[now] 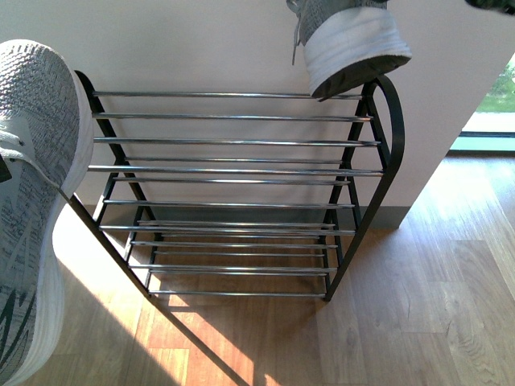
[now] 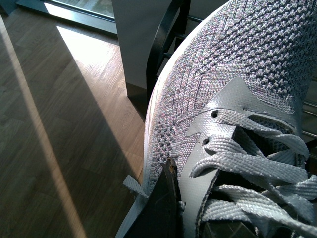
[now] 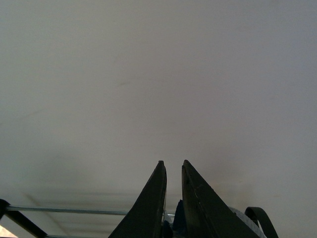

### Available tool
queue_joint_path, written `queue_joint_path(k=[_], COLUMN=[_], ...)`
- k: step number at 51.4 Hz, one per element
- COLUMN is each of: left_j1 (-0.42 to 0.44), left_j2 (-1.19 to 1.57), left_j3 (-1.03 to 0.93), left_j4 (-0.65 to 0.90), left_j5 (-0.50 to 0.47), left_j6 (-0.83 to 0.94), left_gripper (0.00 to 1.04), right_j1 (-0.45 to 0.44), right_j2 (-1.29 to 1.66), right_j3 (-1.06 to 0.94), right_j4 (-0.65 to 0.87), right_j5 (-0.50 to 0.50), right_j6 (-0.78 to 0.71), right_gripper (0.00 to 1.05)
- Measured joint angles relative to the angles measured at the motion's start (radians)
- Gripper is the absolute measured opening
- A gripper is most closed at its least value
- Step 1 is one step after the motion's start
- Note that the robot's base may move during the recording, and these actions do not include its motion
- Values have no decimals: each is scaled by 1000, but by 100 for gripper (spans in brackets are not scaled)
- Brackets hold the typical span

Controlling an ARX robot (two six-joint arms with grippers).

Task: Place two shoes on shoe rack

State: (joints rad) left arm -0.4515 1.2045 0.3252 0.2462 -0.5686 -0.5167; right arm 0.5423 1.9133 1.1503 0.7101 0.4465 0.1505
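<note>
Evidently neither was shelved yet: the left fingers point(image 2: 159, 213) pinched the left shoe point(image 1: 32, 201) beside the left end of the bare shoe rack point(image 1: 233, 117), while the right fingers point(image 3: 148, 213), nearly together on navy lining, held the right shoe point(image 1: 354, 44) over its top right corner.

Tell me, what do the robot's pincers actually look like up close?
The right gripper has two flat, matte black fingers, broad at the base and tapering to sharp points, like a beak. Of the left gripper, only one similar dark, wedge-shaped finger shows clearly. No cables, markings or arm sections can be seen in these views.
</note>
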Motion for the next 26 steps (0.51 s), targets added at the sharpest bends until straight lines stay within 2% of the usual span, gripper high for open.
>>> queue_joint_path(k=[26], left_j1=[0], left_j2=[0], left_j3=[0], left_j4=[0], left_j5=[0], left_j6=[0], left_gripper=[2], right_j1=[-23], right_j2=[98], right_j3=[71], right_j4=[68], right_j5=[23], right_j6=[-49], right_gripper=[10])
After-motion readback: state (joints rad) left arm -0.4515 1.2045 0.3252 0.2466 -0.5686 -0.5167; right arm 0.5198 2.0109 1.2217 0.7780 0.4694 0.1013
